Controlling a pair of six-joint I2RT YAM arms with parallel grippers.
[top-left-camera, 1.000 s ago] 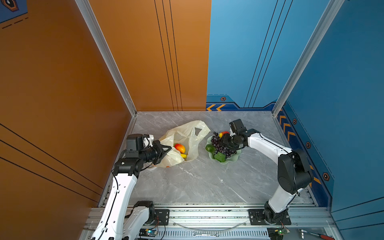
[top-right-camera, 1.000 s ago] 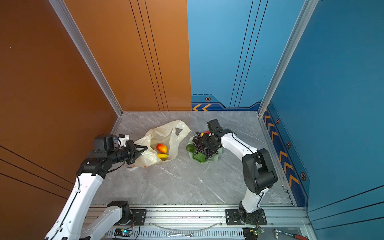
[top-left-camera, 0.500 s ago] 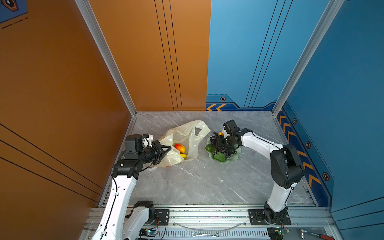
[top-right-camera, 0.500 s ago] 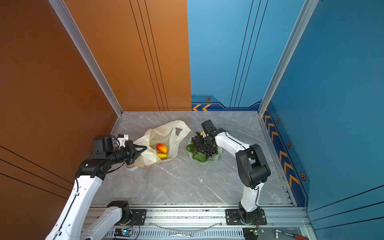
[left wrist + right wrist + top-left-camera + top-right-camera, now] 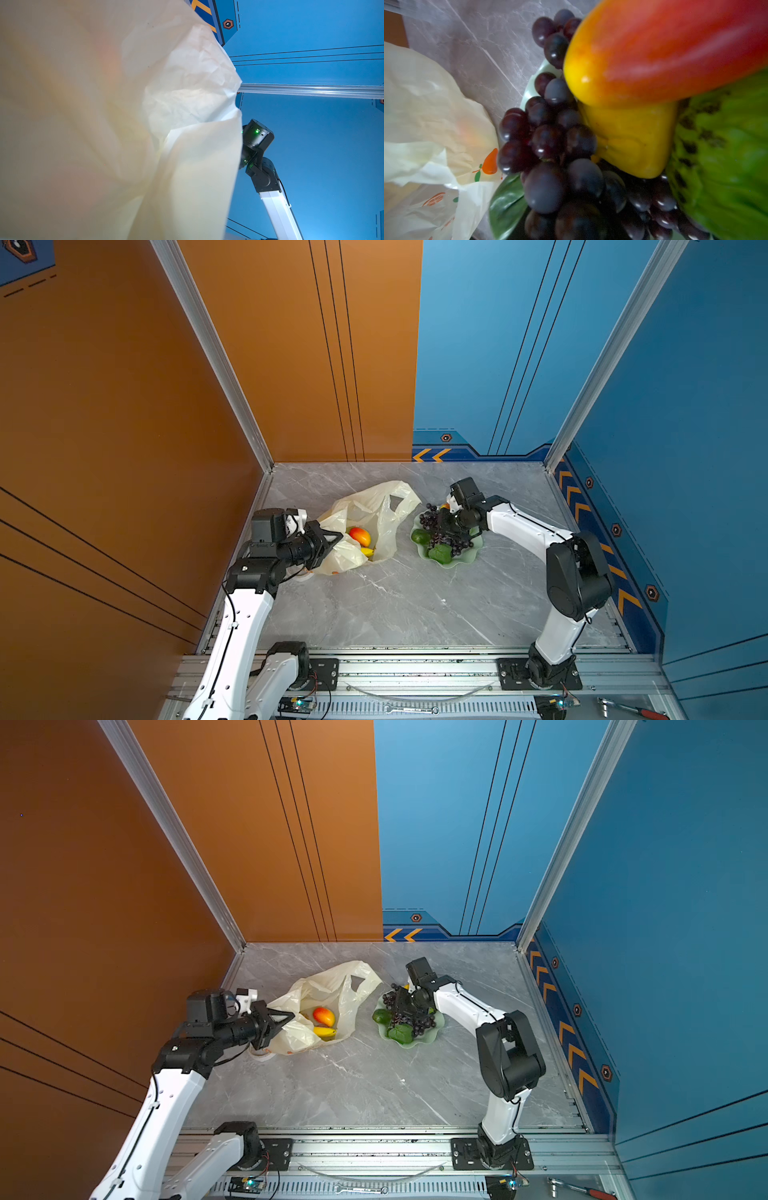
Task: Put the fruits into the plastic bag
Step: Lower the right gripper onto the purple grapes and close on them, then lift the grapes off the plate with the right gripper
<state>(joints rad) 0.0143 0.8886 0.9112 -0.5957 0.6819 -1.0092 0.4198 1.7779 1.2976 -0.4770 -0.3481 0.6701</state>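
- Nearest the viewer, a silver spanner [image 5: 411, 710] and a red-handled ratchet [image 5: 648, 713] lie on the metal rail below the near edge of the grey marble-patterned table [image 5: 395, 605].
- The black left gripper [image 5: 334, 536] reaches in from the table's left edge. It is clamped tight on the rim of the thin, crinkly cream-white plastic carrier bag [image 5: 374, 506], holding the mouth raised and open.
- In the left wrist view, the bag's translucent film [image 5: 145, 124] fills most of the frame.
- The bag lies toward the far left part of the table. Inside it rest a red-yellow toy mango [image 5: 360, 536] and, just nearer, a yellow toy banana bunch [image 5: 367, 551].
- Just beside the bag, on its right, stands a pale green wavy-edged dish [image 5: 465, 558].
- The dish carries dark purple grape clusters [image 5: 440, 531], a round green fruit [image 5: 420, 536] at its left rim and a green leaf [image 5: 440, 552] at its near rim.
- The right gripper [image 5: 445, 521] is lowered into the far side of the dish among the grapes. Its fingers are hidden, so its width and any hold cannot be told.
- The right wrist view looks close on a second mango [image 5: 664, 47], which sits against a yellow fruit [image 5: 633, 137] and a mottled green fruit [image 5: 726, 155].
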